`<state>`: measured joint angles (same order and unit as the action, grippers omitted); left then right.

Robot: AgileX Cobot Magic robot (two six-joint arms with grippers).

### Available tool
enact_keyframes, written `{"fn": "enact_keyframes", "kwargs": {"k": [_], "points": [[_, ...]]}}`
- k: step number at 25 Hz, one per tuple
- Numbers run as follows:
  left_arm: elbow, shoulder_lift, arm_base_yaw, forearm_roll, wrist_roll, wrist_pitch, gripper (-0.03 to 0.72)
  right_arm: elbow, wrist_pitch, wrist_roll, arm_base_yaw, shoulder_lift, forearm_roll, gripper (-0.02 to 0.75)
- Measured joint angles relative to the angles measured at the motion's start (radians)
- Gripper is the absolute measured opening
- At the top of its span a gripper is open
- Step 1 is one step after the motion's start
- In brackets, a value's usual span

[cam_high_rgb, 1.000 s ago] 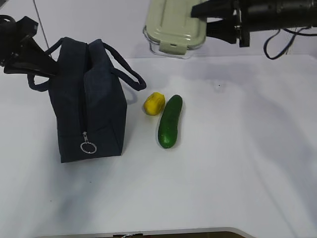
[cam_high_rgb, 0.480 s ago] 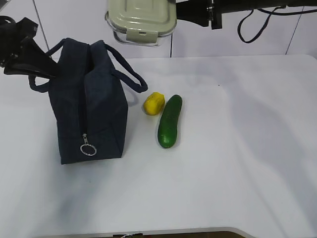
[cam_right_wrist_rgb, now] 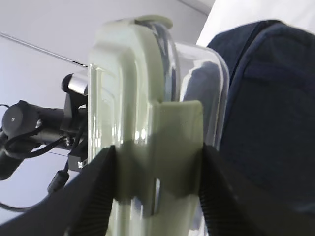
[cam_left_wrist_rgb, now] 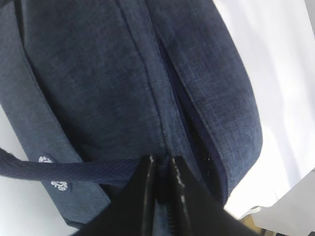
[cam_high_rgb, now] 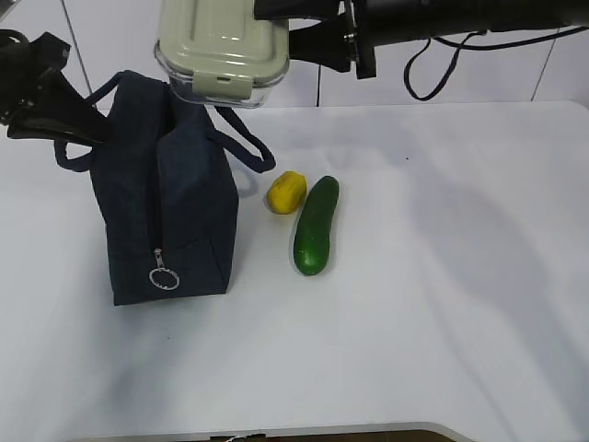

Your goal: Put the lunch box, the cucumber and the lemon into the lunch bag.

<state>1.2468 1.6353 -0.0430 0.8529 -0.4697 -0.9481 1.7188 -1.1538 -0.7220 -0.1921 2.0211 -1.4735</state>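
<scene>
Lunch box (cam_high_rgb: pixel 221 51), clamped in the right gripper (cam_high_rgb: pixel 299 37), is arriving over the lunch bag (cam_high_rgb: pixel 166 184) from the right, nearly ready for lowering

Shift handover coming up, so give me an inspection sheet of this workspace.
Surface: white table, bare part clean.
Job's things: lunch box in the air above the lunch bag; lemon and cucumber on the table.
Clutter: nothing seen.
Grippers: right gripper clamps the lunch box; left gripper shut at a bag handle.
Cables: black cable hangs from the right arm.
Surroundings: pale wall panels.
</scene>
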Motion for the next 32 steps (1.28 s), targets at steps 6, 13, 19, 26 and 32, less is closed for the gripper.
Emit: {"fn": "enact_keyframes", "kwargs": {"k": [6, 13, 19, 26, 32], "points": [[0.000, 0.000, 0.000, 0.002, 0.000, -0.002, 0.011, 0.040, 0.075, 0.122, -0.051, 0.013, 0.050, 0.395], [0.000, 0.000, 0.000, 0.002, -0.001, -0.002, 0.011, 0.179, 0.088, 0.303, -0.070, 0.087, 0.164, 0.395], [0.000, 0.000, 0.000, 0.002, -0.002, -0.002, 0.011, 0.296, 0.058, 0.453, -0.108, 0.138, 0.314, 0.395], [0.000, 0.000, 0.000, 0.002, -0.005, -0.002, 0.011, 0.339, 0.037, 0.527, -0.127, 0.148, 0.399, 0.394], [0.000, 0.000, 0.000, 0.013, -0.005, -0.012, 0.011, 0.354, 0.011, 0.602, -0.135, 0.171, 0.575, 0.394]]}}
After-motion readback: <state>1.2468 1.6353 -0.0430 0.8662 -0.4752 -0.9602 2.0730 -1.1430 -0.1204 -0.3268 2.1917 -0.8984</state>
